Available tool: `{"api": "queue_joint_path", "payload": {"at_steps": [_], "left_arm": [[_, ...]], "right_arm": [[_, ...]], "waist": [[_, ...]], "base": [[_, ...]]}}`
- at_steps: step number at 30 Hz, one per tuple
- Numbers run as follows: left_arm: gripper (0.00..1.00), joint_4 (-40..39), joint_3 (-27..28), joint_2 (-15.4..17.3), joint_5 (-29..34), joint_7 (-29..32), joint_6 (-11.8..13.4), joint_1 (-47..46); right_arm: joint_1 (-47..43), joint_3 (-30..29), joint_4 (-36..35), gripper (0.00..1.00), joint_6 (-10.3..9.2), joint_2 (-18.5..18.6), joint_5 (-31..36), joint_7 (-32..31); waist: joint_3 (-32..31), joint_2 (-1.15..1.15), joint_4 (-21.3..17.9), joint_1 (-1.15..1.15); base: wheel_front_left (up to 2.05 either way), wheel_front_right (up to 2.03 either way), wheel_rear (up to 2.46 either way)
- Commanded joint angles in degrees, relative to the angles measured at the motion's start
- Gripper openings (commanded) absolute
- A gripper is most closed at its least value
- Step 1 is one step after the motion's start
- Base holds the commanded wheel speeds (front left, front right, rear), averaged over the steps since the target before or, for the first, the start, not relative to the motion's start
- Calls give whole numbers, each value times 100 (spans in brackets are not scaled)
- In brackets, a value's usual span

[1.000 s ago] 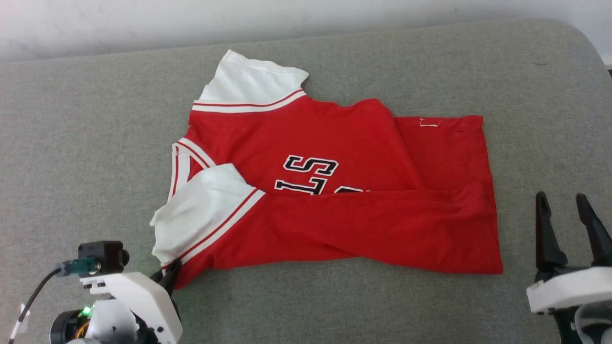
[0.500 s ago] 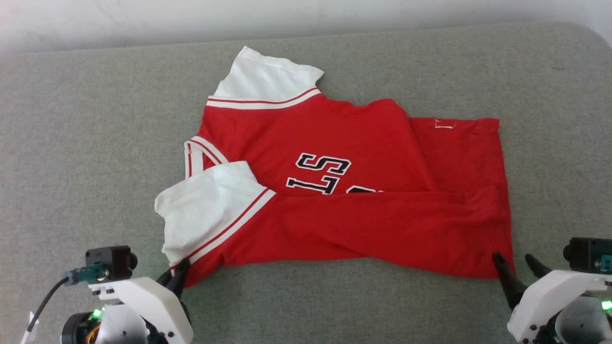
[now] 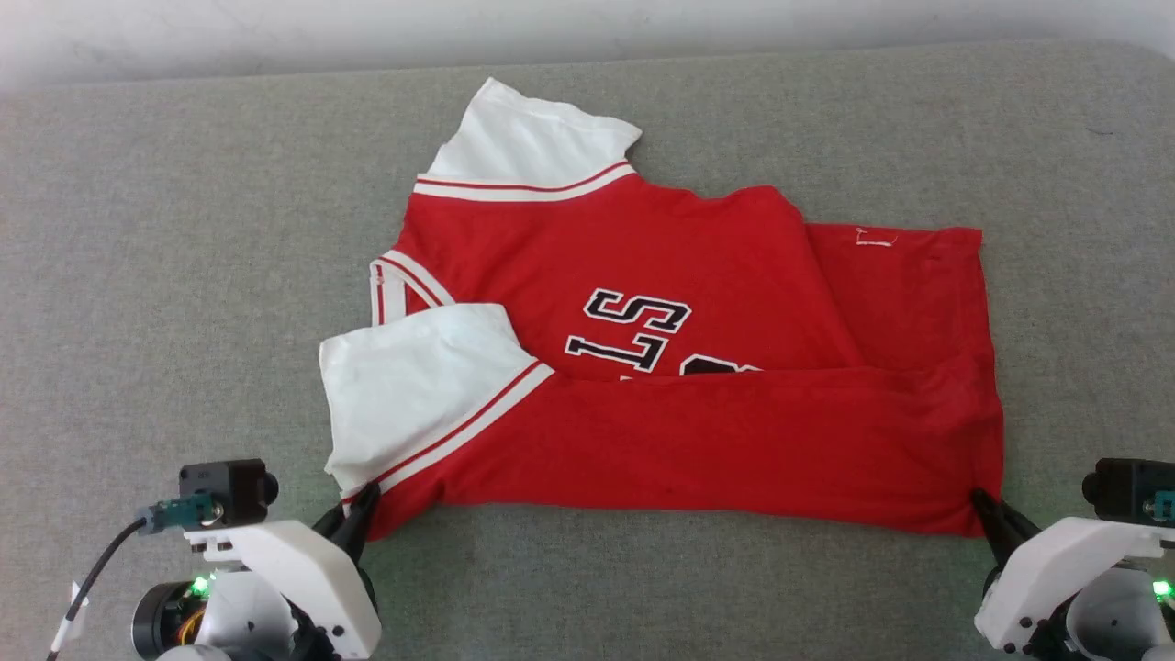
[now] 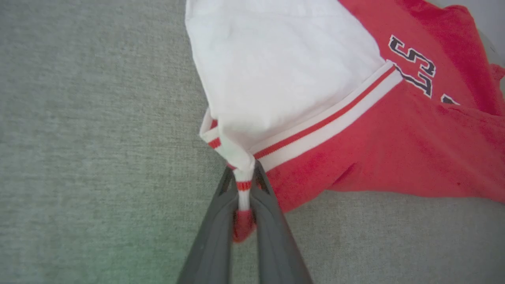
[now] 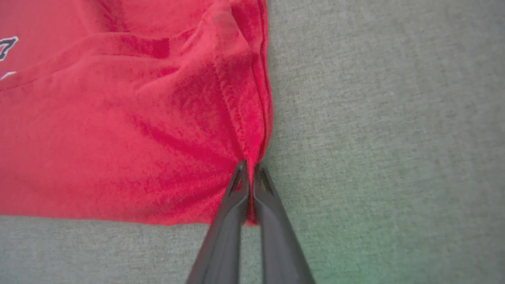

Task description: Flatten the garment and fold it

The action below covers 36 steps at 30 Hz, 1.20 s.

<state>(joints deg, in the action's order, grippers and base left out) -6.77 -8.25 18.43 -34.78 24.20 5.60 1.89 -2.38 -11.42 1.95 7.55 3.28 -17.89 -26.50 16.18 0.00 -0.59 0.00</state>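
The garment [image 3: 679, 349], a red jersey T-shirt with white sleeves and black lettering, lies sideways on the grey surface, its near long edge folded over the chest. My left gripper [image 3: 365, 500] is shut on the near shoulder corner, where the white sleeve [image 4: 276, 75] meets the stripe trim; the left wrist view shows cloth pinched at the gripper [image 4: 244, 177]. My right gripper [image 3: 980, 500] is shut on the near hem corner [image 5: 252, 157] of the garment [image 5: 118, 118]. The far sleeve [image 3: 532, 142] lies flat at the back.
The grey fabric surface [image 3: 184, 275] spreads wide on all sides of the shirt. Its far edge meets a pale wall [image 3: 275, 32] along the top of the head view.
My right gripper came in from the right, open, and shut on the near hem corner. The near folded edge now runs straighter between both grippers. The camera shifted, moving the whole picture rightward.
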Motion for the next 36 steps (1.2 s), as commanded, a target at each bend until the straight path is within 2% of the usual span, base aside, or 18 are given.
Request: {"api": "queue_joint_path", "payload": {"at_steps": [1,8,18,25,30,31,32,33,34,35,36], "left_arm": [[0,19,37,7,-42,-15,-23,-63],[0,-210,415,74,-102,-290,115,31],[0,-905,350,247,-286,211,196,1076],[0,-1189,234,78,-590,427,279,1730],[0,-980,204,-75,-758,282,155,1626],[11,-904,189,-98,-792,266,117,1576],[37,-823,190,-123,-808,227,93,1513],[56,-743,188,-154,-838,196,68,1457],[86,-664,179,-171,-857,181,44,1409],[100,-596,169,-179,-859,167,28,1374],[100,-545,163,-187,-858,149,18,1348]], "right_arm": [[58,30,88,0,-6,-40,9,17],[176,-175,-470,0,-6,-40,278,-27],[-534,-441,-1560,0,-6,-40,261,-766],[-1199,-624,-1737,0,-6,-40,-52,-1099],[-1197,-552,-1592,0,-6,-40,-40,-1000],[-1169,-507,-1546,0,-6,-40,-71,-963],[-1142,-483,-1492,0,-6,-40,-103,-927],[-1120,-464,-1443,0,-6,-40,-104,-892],[-1097,-444,-1414,29,-6,-40,-82,-839],[-1077,-436,-1381,56,-6,-40,-75,-792],[-1061,-432,-1344,100,-6,-40,-80,-755]], "waist": [[-3,0,-22,0],[-68,0,-113,0],[-262,0,-126,0],[-210,0,-76,0],[-200,0,-56,0],[-206,0,-55,0],[-213,0,-55,0],[-220,0,-54,0],[-229,0,-53,0],[-240,0,-57,0],[-252,0,-62,0]], "base": [[0,0,0],[0,0,0],[0,0,0],[0,0,0],[0,0,0],[0,0,0],[0,0,0],[0,0,0],[0,0,0],[0,0,0],[0,0,0]]}}
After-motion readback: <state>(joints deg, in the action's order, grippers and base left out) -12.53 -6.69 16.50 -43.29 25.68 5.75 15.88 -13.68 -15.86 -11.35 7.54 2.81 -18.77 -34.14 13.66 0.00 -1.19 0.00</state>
